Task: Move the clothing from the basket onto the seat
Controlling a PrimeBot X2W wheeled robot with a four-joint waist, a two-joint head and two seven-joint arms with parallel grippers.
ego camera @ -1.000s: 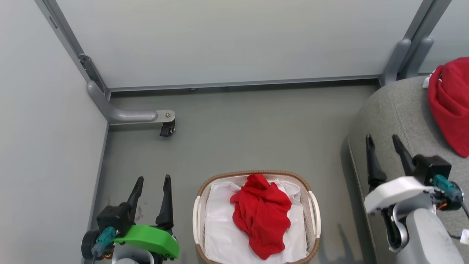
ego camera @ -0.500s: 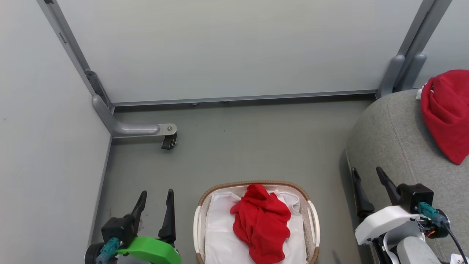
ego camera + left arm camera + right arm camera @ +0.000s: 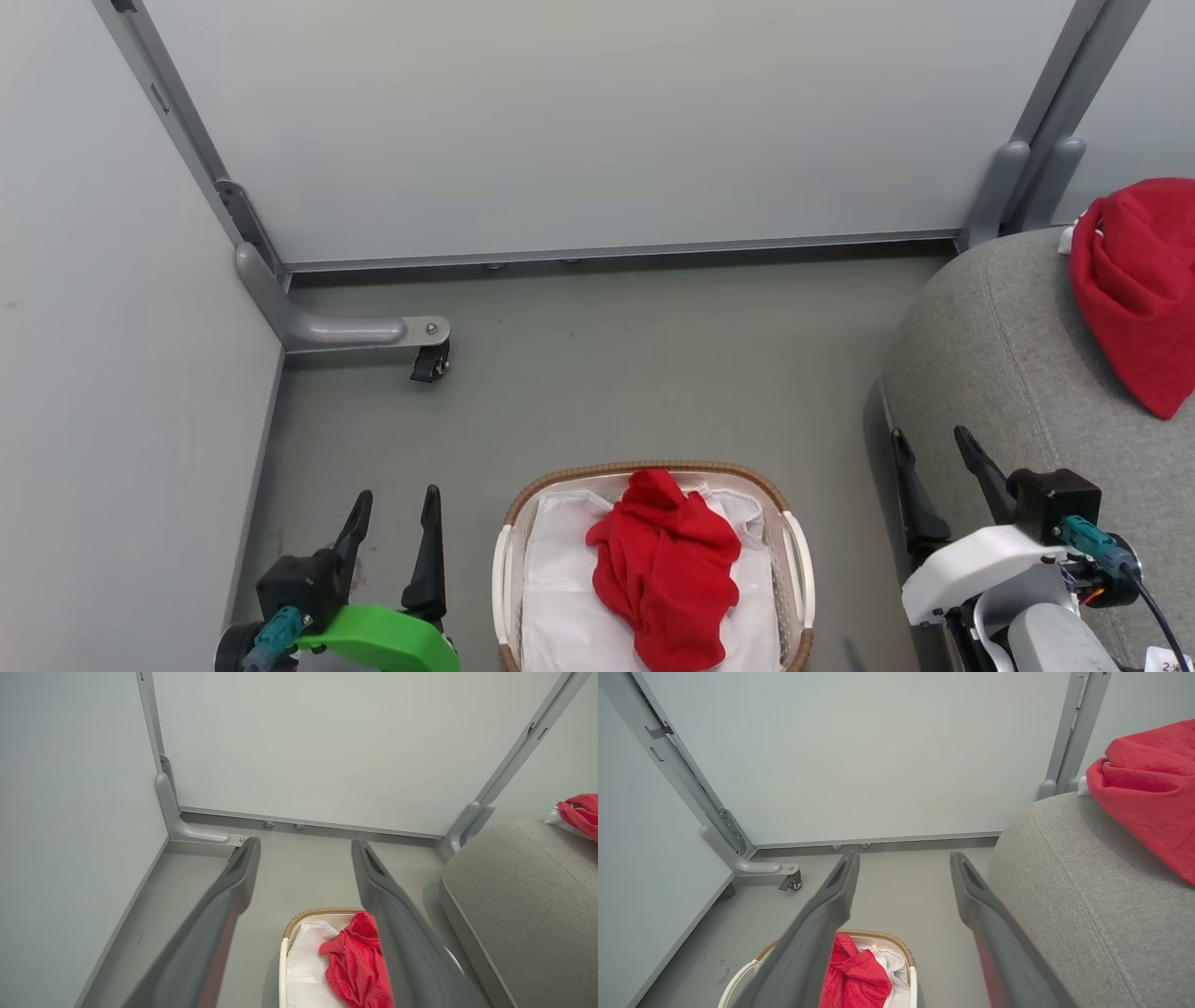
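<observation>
On seat, one garment; in basket, another garment.

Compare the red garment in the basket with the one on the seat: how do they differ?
The basket garment lies crumpled on the white liner inside the basket; the seat garment rests on the grey seat. The basket garment looks all red; the seat garment shows white at its far edge. Both are bright red and bunched.
</observation>
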